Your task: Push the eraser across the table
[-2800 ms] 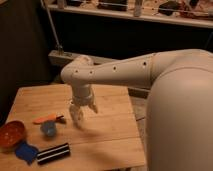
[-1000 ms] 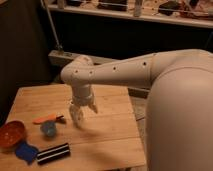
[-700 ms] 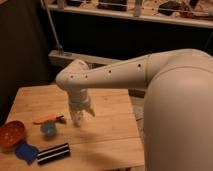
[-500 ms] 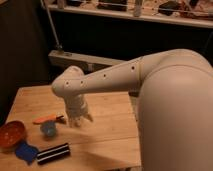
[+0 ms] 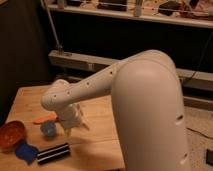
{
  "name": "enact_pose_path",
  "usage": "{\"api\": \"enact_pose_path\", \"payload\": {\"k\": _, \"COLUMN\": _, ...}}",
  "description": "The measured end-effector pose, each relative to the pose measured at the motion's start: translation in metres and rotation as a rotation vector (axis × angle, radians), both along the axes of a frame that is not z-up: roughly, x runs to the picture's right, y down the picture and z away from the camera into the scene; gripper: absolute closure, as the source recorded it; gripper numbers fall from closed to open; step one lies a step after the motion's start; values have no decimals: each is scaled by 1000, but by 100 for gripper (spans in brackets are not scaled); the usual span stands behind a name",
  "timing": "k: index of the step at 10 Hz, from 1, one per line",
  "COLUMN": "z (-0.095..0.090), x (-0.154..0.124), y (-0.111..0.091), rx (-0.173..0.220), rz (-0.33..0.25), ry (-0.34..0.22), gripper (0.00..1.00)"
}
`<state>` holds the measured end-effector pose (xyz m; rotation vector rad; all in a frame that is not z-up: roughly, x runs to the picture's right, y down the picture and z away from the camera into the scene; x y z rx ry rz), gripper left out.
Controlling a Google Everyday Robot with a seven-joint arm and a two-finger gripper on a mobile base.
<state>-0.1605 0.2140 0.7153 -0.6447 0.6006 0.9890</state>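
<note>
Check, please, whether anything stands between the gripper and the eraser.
Nothing visible does: the gripper hangs above the table, just beyond the eraser, with only planks between them. A small blue object and an orange stick lie off to one side.

I see the pincer (image 5: 76, 129) over the middle of the desk (image 5: 102, 145), just right of a small cup (image 5: 48, 129). A stick (image 5: 45, 118) lies behind the cup and a bowl (image 5: 11, 135) sits at the left edge. The eraser (image 5: 53, 153) lies at the front, with a flat shape (image 5: 25, 150) beside its left end.
</note>
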Motion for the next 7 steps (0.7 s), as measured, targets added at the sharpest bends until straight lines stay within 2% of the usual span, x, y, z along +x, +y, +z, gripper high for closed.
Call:
{"api": "enact_pose_path", "payload": {"k": 3, "z": 9, "x": -32, "y": 10, "rx": -1, "rz": -75, "ry": -63, "gripper": 68}}
{"api": "enact_pose_path", "payload": {"k": 5, "z": 16, "x": -55, "y": 15, "rx": 23, "rz": -111, "ry": -128, "gripper": 92}}
{"api": "enact_pose_path", "payload": {"k": 7, "z": 20, "x": -69, "y": 19, "rx": 44, "rz": -124, "ry": -172, "gripper": 100}}
